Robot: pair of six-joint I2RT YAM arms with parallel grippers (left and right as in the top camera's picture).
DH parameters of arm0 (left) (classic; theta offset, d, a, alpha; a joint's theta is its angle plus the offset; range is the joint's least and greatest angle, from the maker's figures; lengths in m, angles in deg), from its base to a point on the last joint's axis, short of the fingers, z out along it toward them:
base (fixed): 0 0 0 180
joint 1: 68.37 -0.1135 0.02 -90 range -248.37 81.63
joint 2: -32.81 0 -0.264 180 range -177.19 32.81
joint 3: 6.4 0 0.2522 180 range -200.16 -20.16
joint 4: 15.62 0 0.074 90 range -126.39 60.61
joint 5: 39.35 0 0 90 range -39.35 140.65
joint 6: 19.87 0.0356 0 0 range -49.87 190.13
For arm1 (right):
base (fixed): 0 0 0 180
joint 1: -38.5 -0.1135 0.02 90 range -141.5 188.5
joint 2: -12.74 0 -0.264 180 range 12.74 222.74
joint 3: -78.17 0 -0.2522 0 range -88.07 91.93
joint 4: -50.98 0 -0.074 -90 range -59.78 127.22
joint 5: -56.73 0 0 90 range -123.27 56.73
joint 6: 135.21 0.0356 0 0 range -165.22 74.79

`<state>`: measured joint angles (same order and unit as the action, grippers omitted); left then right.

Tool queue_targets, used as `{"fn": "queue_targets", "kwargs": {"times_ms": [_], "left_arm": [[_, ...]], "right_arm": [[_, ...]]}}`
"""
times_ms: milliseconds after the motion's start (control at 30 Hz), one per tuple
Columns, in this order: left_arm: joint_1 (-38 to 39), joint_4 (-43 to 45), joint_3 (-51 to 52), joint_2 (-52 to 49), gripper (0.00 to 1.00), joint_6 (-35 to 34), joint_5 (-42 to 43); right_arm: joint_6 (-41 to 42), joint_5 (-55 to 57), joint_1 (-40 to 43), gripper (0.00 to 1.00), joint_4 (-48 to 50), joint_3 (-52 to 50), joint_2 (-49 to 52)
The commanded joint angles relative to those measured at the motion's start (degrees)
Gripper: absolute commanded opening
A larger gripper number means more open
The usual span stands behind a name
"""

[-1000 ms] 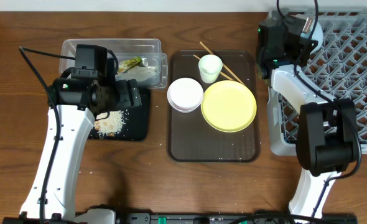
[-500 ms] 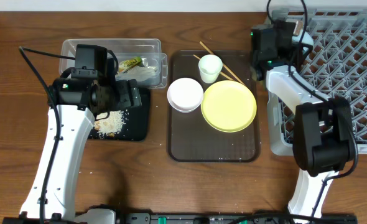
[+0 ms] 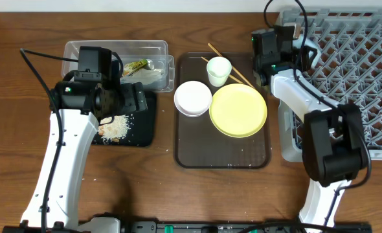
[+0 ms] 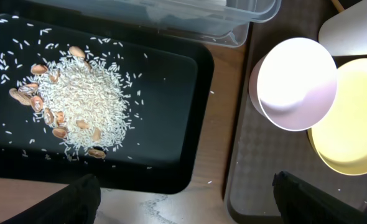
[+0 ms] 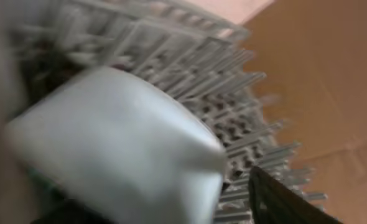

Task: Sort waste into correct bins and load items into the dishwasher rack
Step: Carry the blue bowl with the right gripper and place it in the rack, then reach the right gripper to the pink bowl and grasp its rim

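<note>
My left gripper [image 4: 193, 199] hangs open over the black tray, where rice scraps [image 4: 84, 99] lie heaped. In the clear tub [image 3: 113, 48] are a green-and-orange wrapper [image 3: 134, 66] and crumpled paper [image 3: 153, 76]. A white bowl [image 3: 192, 98], a yellow plate [image 3: 237, 110], a white cup [image 3: 219, 71] and chopsticks [image 3: 239, 76] rest on the brown tray [image 3: 222, 152]. My right gripper [image 3: 294, 45] is at the grey rack's [image 3: 353, 65] left wall. A blurred pale blue bowl [image 5: 115, 143] fills its view; one finger [image 5: 283, 199] stands clear of the bowl.
The brown serving tray lies between the black tray and the rack. The right arm's base [image 3: 337, 142] stands in front of the rack, clear of it. Bare wooden table [image 3: 230, 194] runs along the front edge.
The right gripper has shifted left along the rack's edge and its jaws have spread away from the bowl. The left arm has not moved.
</note>
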<state>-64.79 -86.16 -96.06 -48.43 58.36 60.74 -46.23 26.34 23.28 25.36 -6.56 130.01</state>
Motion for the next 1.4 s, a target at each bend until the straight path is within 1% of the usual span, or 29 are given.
{"fn": "queue_targets", "kwargs": {"times_ms": [0,100,300,433,500,533,633,667,867,1033,1067,1133,1233,1367], "left_arm": [[-0.1,-0.2,-0.2,-0.3,0.91,0.3,-0.7],[-0.1,-0.2,-0.2,-0.3,0.91,0.3,-0.7],[-0.1,-0.2,-0.2,-0.3,0.91,0.3,-0.7],[-0.1,-0.2,-0.2,-0.3,0.91,0.3,-0.7],[-0.1,-0.2,-0.2,-0.3,0.91,0.3,-0.7],[-0.1,-0.2,-0.2,-0.3,0.91,0.3,-0.7],[-0.1,-0.2,-0.2,-0.3,0.91,0.3,-0.7],[-0.1,-0.2,-0.2,-0.3,0.91,0.3,-0.7],[-0.1,-0.2,-0.2,-0.3,0.91,0.3,-0.7],[-0.1,-0.2,-0.2,-0.3,0.92,0.3,-0.7],[-0.1,-0.2,-0.2,-0.3,0.92,0.3,-0.7],[-0.1,-0.2,-0.2,-0.3,0.92,0.3,-0.7],[-0.1,-0.2,-0.2,-0.3,0.92,0.3,-0.7],[-0.1,-0.2,-0.2,-0.3,0.92,0.3,-0.7]], "right_arm": [[-0.3,-12.3,-2.2,0.68,-2.9,0.2,-6.1],[2.3,-20.9,-3.2,0.71,-7.1,0.2,-9.7],[9.1,-46.1,-3.7,0.68,-15.0,0.2,-16.9],[14.7,-64.1,-3.9,0.65,-18.8,0.2,-17.6],[14.9,-70.7,-4.5,0.64,-20.4,0.0,-16.7],[14.9,-72.6,-5.2,0.61,-20.6,-0.3,-16.2],[17.0,-72.9,-8.0,0.57,-20.3,-1.1,-14.0],[17.8,-72.3,-8.8,0.55,-20.3,-1.1,-13.1],[26.0,-67.0,-12.7,0.52,-20.3,-1.1,-8.3],[29.0,-64.1,-14.0,0.48,-20.7,-1.1,-5.7],[29.6,-63.9,-14.3,0.46,-20.7,-1.1,-5.1],[30.0,-64.0,-14.8,0.36,-20.3,-1.1,-3.6],[30.4,-64.2,-15.5,0.29,-19.2,-1.1,-2.0],[30.6,-64.1,-15.9,0.25,-18.9,-1.1,-1.8]]}}
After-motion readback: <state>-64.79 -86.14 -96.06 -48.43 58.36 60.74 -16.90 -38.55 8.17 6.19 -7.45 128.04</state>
